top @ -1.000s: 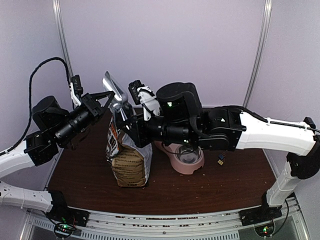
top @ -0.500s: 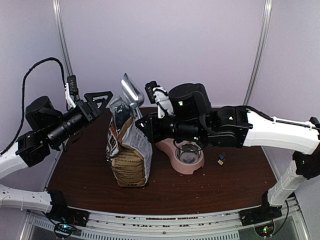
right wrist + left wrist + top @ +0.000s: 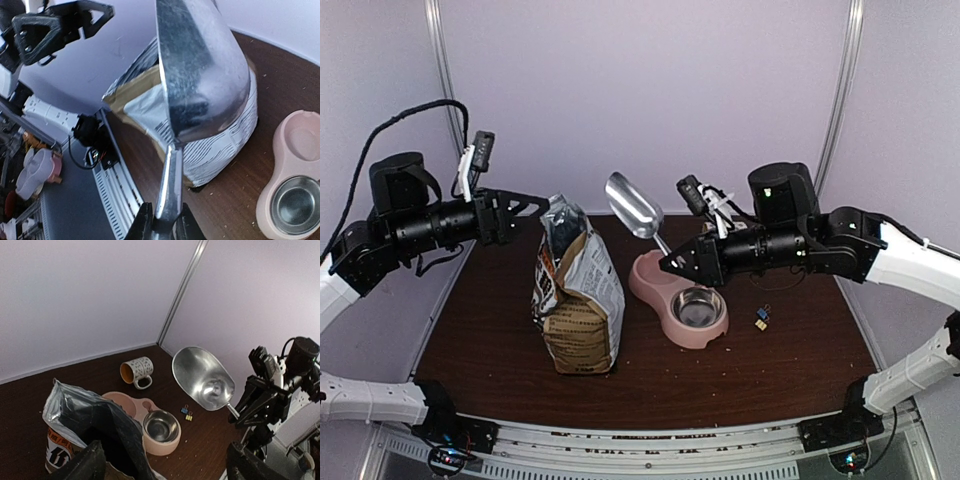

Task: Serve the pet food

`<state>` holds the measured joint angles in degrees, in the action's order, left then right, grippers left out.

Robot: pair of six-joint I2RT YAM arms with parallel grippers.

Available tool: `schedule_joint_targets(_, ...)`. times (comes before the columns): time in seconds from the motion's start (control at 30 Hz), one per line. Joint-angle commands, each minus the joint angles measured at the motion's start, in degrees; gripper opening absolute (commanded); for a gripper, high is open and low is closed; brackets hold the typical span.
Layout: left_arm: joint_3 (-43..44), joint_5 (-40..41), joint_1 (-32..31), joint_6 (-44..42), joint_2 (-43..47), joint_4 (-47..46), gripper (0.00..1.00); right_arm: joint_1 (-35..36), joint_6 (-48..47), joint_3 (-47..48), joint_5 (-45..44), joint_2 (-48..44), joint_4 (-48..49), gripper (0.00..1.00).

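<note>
Swung clear of the DOG bag since a second ago, the right arm. Left of the bag: left gripper, jaws spread wide. Right of the bag: metal scoop, handle pinched in the right gripper jaws. Pet food out of sight; bag's mouth dark.

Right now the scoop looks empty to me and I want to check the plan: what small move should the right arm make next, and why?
Probably swing the scoop left and dip it into the open bag. The right gripper holds it raised near the pink double bowl, its inside bare and shiny, and the steel bowl is empty.
</note>
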<state>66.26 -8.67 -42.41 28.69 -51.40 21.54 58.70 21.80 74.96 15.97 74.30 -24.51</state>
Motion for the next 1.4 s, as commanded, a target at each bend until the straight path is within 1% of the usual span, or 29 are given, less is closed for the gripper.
schedule_joint_targets(0.0,2.97,-17.95,1.63,-9.92,-3.06,7.09,0.87,-0.43,-3.74,-3.5,17.74,-3.85,-1.94,0.0)
schedule_joint_targets(0.1,4.14,-25.3,1.63,-12.46,-4.82,9.55,0.87,-0.41,-3.41,-5.63,25.9,-5.3,-1.04,0.0)
schedule_joint_targets(0.23,4.66,-30.89,1.63,-13.6,-7.0,11.52,0.88,-0.21,-2.85,-6.91,32.25,-6.19,-1.04,0.0)
schedule_joint_targets(0.37,4.3,-32.44,1.57,-13.64,-9.2,13.27,0.89,0.73,-3.75,-6.31,34.65,-5.57,-3.01,0.0)
schedule_joint_targets(0.5,3.99,-35.43,1.56,-13.32,-10.76,13.38,0.88,1.28,-5.88,-4.81,34.84,-4.2,-6.3,0.0)
schedule_joint_targets(0.73,2.86,-37.76,1.05,-12.38,-11.07,11.77,0.68,1.89,-6.99,-3.55,35.21,-2.37,-7.84,0.0)
schedule_joint_targets(0.93,2.91,-38.1,-0.19,-12.61,-11.98,11.66,0.48,1.97,-7.55,-2.77,35.17,-1.3,-8.79,0.0)
schedule_joint_targets(1.0,2.83,-38.53,-0.6,-13.05,-12.15,11.68,0.44,1.96,-7.56,-2.46,35.11,-1.12,-8.73,0.0)
schedule_joint_targets(1.13,2.73,-38.87,-1.3,-13.72,-12.56,11.67,0.4,1.99,-7.43,-2.08,35.43,-0.66,-8.53,0.0)
schedule_joint_targets(1.37,2.69,-39.1,-1.71,-14.44,-12.59,11.68,0.2,1.95,-7.5,-1.8,35.64,-0.13,-8.62,0.0)
